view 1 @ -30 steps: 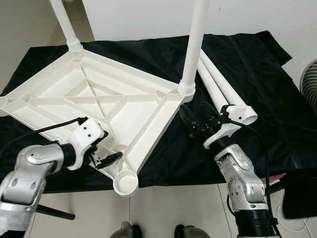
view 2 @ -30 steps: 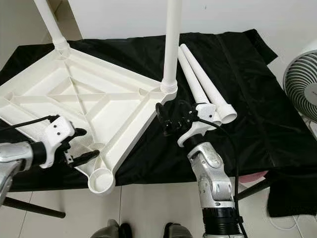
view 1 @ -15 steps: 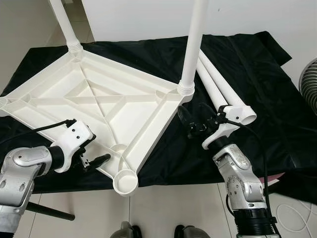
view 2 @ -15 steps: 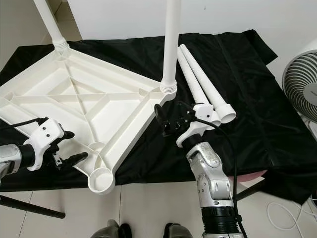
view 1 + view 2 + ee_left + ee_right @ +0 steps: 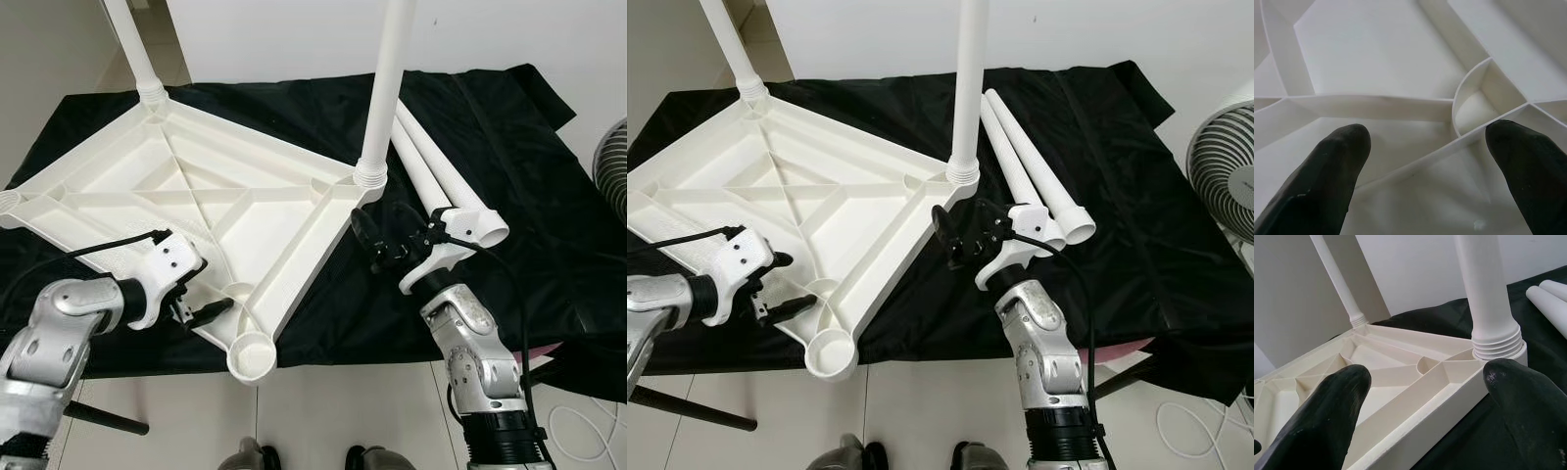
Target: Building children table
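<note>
A white table top (image 5: 118, 186) lies upside down on a black cloth, ribs facing up. Two white legs stand screwed into its corners, one at the far left (image 5: 137, 59) and one at the right (image 5: 384, 88). The near corner socket (image 5: 251, 357) is empty. Two loose legs (image 5: 441, 176) lie side by side on the cloth at the right. My left gripper (image 5: 201, 294) is open at the top's near-left edge, its fingertips (image 5: 1337, 156) over the ribs. Just below the right corner, my right gripper (image 5: 377, 240) is open, facing the upright leg (image 5: 1484, 293).
The black cloth (image 5: 509, 127) covers the whole work table and hangs over its front edge. A fan (image 5: 1225, 166) stands at the far right. A black stand leg (image 5: 108, 421) crosses the tiled floor at the lower left.
My left gripper, which had drawn back to the left half a second ago, has come back in to the table top's near edge. The right gripper has hardly moved.
</note>
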Tool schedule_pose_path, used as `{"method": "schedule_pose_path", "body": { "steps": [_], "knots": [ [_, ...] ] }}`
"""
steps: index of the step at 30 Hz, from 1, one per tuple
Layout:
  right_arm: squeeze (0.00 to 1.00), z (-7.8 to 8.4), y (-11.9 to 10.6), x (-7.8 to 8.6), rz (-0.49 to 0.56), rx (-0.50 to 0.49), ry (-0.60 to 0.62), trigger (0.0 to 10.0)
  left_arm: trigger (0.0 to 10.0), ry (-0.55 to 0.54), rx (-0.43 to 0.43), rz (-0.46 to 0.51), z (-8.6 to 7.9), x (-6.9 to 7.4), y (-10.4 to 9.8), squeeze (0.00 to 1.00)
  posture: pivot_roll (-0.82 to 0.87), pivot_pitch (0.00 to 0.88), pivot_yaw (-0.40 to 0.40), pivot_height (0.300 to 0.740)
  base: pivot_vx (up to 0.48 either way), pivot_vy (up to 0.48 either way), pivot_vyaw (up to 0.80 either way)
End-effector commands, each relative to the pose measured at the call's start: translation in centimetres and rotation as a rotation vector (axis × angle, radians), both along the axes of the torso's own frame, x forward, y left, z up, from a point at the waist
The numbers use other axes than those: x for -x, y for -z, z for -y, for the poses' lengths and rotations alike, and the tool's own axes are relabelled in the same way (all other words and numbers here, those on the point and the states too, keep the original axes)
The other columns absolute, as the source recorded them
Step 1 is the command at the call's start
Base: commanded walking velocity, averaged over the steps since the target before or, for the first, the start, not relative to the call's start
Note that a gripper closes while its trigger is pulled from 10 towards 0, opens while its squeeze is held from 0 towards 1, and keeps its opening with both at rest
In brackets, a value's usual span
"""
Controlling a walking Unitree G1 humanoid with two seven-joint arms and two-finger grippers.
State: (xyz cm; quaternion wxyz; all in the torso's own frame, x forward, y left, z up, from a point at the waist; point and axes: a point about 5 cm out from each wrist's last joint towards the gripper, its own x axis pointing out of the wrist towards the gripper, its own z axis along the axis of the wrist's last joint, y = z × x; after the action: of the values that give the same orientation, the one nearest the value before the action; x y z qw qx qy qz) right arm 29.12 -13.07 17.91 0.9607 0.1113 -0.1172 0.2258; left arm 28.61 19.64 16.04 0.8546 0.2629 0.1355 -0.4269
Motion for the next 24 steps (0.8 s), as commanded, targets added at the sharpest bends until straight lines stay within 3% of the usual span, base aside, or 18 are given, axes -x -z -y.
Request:
{"method": "schedule_pose_path", "body": {
  "steps": [1, 14, 19, 22, 23, 24],
  "knots": [
    [0.00, -0.1, 0.2, 0.1, -0.003, 0.007, 0.004, 10.0, 10.0, 0.027, -0.029, -0.007, 0.6, -0.2, 0.6, 0.00, -0.11, 0.133, 0.075, 0.740, 0.000, 0.000, 0.00],
    [0.00, 0.4, 0.0, 0.2, 0.003, 0.011, 0.027, 10.0, 10.0, 0.075, -0.102, -0.069, -0.4, -0.9, 1.5, 0.00, -0.11, 0.136, 0.090, 0.740, 0.000, 0.000, 0.00],
    [0.00, 0.4, 0.1, 0.2, 0.003, 0.012, 0.031, 10.0, 10.0, 0.097, -0.126, -0.138, -1.3, -1.1, 2.2, 0.00, -0.11, 0.135, 0.095, 0.740, 0.000, 0.000, 0.00],
    [0.00, 0.3, 0.1, 0.2, 0.002, 0.011, 0.031, 10.0, 4.4, 0.113, -0.133, -0.178, -1.8, -1.3, 2.6, 0.00, -0.11, 0.133, 0.096, 0.740, 0.000, 0.000, 0.00],
    [0.00, 0.3, 0.1, 0.2, 0.002, 0.011, 0.030, 10.0, 4.3, 0.116, -0.137, -0.179, -1.8, -1.4, 2.7, 0.00, -0.11, 0.133, 0.096, 0.740, 0.000, 0.000, 0.00],
    [0.00, 0.2, 0.1, 0.2, 0.002, 0.012, 0.029, 10.0, 3.5, 0.117, -0.135, -0.181, -1.9, -1.4, 2.7, 0.00, -0.11, 0.129, 0.099, 0.740, 0.000, 0.000, 0.00]
  ]
}}
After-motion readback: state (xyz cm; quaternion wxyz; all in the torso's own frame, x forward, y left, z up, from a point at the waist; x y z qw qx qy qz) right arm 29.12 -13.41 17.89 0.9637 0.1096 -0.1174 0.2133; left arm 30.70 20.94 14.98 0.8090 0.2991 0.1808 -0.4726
